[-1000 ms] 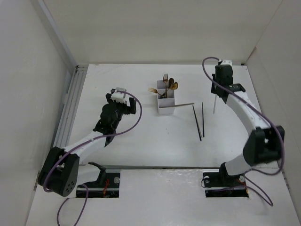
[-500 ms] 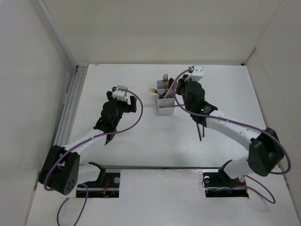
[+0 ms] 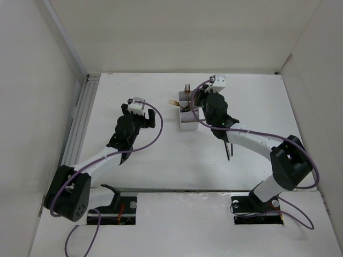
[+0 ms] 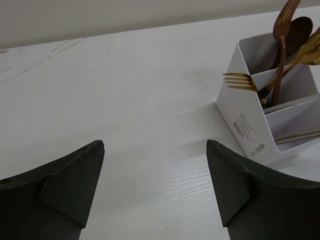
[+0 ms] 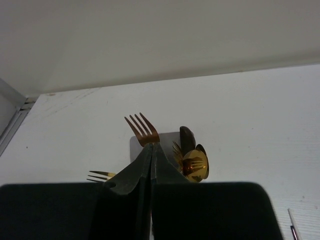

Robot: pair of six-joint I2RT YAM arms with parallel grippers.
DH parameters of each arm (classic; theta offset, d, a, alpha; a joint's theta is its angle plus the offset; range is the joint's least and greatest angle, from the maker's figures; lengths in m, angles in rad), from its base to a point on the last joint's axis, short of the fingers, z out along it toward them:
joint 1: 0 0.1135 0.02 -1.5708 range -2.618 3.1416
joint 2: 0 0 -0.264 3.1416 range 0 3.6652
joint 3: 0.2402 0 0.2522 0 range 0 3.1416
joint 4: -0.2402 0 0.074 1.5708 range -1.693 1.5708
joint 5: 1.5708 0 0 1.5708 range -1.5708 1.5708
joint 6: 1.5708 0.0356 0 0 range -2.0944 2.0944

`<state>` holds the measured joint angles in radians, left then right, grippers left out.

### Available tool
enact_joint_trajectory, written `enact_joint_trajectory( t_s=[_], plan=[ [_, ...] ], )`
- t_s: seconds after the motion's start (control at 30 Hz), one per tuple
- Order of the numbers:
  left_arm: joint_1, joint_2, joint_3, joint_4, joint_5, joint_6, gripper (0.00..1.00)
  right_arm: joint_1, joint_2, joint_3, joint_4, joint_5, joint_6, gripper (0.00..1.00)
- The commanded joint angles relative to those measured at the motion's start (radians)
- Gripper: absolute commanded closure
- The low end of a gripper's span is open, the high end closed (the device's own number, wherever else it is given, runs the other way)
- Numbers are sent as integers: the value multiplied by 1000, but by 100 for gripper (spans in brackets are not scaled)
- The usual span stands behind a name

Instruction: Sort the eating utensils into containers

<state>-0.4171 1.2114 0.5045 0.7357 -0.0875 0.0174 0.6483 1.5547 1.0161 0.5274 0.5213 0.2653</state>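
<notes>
We find a sticker [image 4: 248,134] on the white box [image 3: 187,122], print too small to read, box mid-counter toward the far edge, holding gold forks and spoons [image 4: 240,80], right gripper [image 5: 151,150] swung in from the right edge, fingers pressed together, left gripper [image 4: 155,146] spread apart

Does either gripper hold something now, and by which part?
The left gripper is open, holding nothing. The right gripper is shut at the white box; something thin sits between its fingers.
</notes>
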Motion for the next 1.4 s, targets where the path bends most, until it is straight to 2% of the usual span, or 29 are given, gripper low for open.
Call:
enact_joint_trajectory(
  t_s=[0.0, 0.17, 0.23, 0.27, 0.4, 0.53, 0.8, 0.97, 1.2, 1.3, 1.37],
  plan=[
    [5, -6, 2, 41, 2, -4, 19, -18, 11, 44, -10, -49, 32, 100],
    [5, -6, 2, 50, 2, -4, 19, -67, 2, 79, -119, -115, 32, 99],
    [5, -6, 2, 50, -7, 6, 19, -85, -34, 79, -170, -115, 67, 87],
    [5, -6, 2, 50, -8, 6, 19, -94, -51, 79, -214, -136, 68, 75],
    [5, -6, 2, 41, -8, -3, 19, -125, -134, 70, -317, -190, 104, 50],
    [5, -6, -7, 50, 2, -13, 19, -53, -127, 113, -484, -74, 149, 47],
    [5, -6, -7, 50, 11, -13, 19, -53, 31, 223, -630, -98, 294, 43],
    [5, -15, -7, 41, 2, -13, 19, -52, 79, 325, -843, 29, 367, 42],
    [5, -6, -7, 50, 11, -13, 19, -42, 25, 311, -739, 39, 221, 37],
    [5, -6, -7, 50, 11, -13, 19, -42, 25, 387, -794, 59, 183, 37],
    [5, -6, -7, 50, 11, -13, 19, -42, 12, 359, -794, 62, 183, 37]
  ],
)
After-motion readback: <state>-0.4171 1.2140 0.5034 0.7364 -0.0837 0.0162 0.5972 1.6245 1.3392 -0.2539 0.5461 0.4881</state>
